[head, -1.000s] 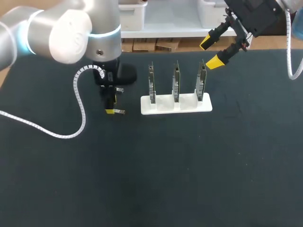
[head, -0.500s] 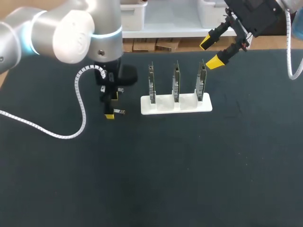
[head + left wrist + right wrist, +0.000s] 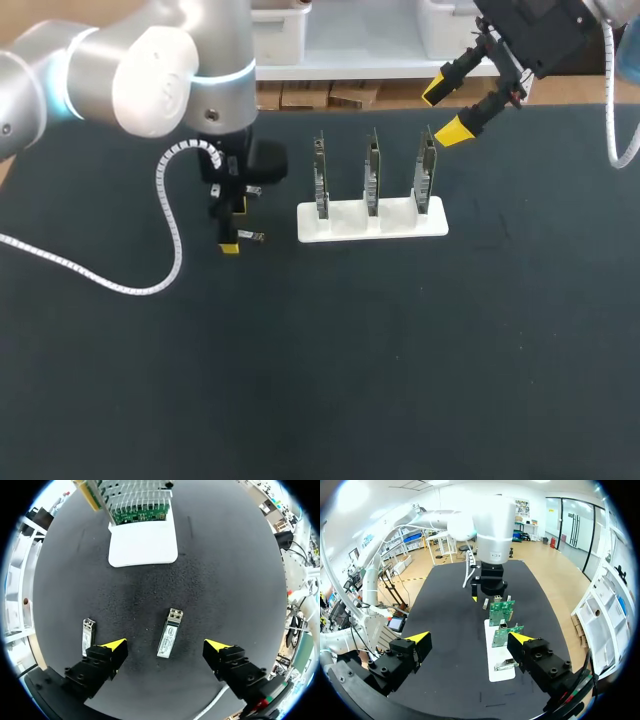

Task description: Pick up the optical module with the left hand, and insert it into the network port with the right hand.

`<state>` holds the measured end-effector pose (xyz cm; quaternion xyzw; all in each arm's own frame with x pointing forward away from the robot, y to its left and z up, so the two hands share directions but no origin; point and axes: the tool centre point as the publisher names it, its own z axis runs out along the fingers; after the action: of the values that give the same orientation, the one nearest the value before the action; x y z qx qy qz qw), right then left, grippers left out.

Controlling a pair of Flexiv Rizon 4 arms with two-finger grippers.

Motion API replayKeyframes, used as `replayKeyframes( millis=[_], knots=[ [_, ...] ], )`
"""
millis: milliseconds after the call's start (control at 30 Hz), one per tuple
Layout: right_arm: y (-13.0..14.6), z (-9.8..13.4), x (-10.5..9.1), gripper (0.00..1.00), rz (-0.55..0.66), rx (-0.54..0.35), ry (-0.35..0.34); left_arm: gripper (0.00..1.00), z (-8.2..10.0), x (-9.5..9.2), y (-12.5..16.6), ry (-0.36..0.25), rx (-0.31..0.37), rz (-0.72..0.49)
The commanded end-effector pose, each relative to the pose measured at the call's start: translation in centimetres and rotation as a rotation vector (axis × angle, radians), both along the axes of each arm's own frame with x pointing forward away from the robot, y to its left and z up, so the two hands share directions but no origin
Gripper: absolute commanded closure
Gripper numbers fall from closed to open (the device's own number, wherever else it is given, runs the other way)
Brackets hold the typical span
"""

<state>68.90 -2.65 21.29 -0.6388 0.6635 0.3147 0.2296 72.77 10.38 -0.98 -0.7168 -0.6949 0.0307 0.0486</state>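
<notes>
A small silver optical module [image 3: 169, 632] lies flat on the black mat between the fingers of my left gripper [image 3: 165, 645]. That gripper is open and neither tip touches the module. A second module [image 3: 88, 635] lies just outside one finger. In the head view my left gripper [image 3: 232, 228] points down left of the white stand [image 3: 345, 225], with a module [image 3: 253, 237] beside its yellow tip. The stand holds three upright green network cards [image 3: 372, 175] with metal ports. My right gripper [image 3: 445, 112] hangs open above the stand's right end, holding nothing.
In the right wrist view the white stand [image 3: 496, 672] and its cards [image 3: 506, 632] lie ahead of my right gripper [image 3: 469, 638], with my left arm [image 3: 492, 555] beyond them. The left arm's white coiled cable [image 3: 150, 285] trails across the mat at the left.
My left gripper has opened wide over the module on the mat, and its arm has shifted slightly. The right arm has not moved.
</notes>
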Motion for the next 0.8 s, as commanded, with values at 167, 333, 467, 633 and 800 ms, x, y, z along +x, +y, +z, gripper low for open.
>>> replayKeyframes(
  millis=[167,333,467,633,800],
  knots=[
    [-0.06,-0.01,-0.21,0.00,-0.003,0.001,-0.004,0.00,-0.32,-0.03,0.18,-0.001,-0.003,-0.001],
    [-0.06,-0.01,-0.21,0.00,-0.003,0.001,-0.004,0.00,-0.36,0.05,0.02,-0.004,-0.001,-0.008],
    [-0.06,-0.01,-0.21,0.00,-0.003,0.001,-0.004,0.06,-0.49,0.10,-0.04,-0.003,0.002,-0.011],
    [-0.06,-0.01,-0.21,0.00,-0.003,0.001,-0.004,0.15,-0.65,0.21,0.00,0.000,0.010,-0.011],
    [-0.06,-0.01,-0.21,0.00,-0.003,0.001,-0.004,0.21,-0.81,0.34,0.09,0.004,0.013,-0.010]
  ],
)
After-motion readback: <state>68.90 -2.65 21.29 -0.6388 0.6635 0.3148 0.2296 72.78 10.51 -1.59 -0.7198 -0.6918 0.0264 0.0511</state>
